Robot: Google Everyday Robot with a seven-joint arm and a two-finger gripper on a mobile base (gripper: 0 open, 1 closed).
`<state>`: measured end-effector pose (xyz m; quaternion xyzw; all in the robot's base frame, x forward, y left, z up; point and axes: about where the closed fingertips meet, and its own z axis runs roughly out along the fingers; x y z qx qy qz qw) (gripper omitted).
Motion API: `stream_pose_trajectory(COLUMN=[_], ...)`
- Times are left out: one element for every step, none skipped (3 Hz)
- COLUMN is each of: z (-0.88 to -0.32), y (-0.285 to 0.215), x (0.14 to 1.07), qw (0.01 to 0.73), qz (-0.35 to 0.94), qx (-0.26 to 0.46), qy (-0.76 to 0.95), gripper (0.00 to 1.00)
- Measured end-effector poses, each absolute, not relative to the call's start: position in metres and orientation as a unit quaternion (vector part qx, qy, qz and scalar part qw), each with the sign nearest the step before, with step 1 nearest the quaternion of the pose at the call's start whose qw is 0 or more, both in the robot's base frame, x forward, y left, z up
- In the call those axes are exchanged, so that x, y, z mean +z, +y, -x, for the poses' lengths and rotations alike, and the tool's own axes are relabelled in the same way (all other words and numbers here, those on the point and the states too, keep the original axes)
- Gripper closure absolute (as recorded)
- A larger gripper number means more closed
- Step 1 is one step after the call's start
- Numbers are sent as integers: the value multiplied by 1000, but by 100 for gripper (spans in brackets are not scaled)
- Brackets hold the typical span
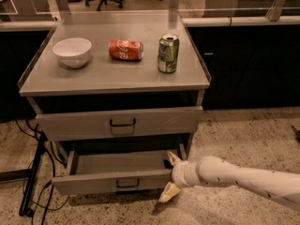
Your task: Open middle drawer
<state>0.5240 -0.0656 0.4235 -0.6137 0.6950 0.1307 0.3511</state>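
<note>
The middle drawer point(108, 182) is the low grey drawer with a small dark loop handle point(127, 183). It stands pulled out from the grey cabinet, and its plain grey inside shows. My gripper point(171, 175) is at the right end of the drawer's front panel, on a white arm that comes in from the right. Its tan fingers are spread. One fingertip point(174, 158) is over the drawer's inner right corner and the other is low in front of the panel. The right end of the front panel lies between them.
Above it is a taller-fronted drawer point(119, 123), shut. On the cabinet top point(117, 74) are a white bowl point(72, 51), a red can lying on its side point(125, 50) and an upright green can point(168, 53). Cables point(33, 182) hang at the left. The floor is speckled.
</note>
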Motion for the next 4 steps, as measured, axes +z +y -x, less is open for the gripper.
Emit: stream_pose_trajectory(z=[-524,-524,-524,-503], y=[-66,-66,-66,-71], x=[423,423,423,415], qw=[351,351,351,335], qz=[614,614,614,614], qx=[131,131,131,142], qy=[695,695,695,701], gripper=[19,42,66,89])
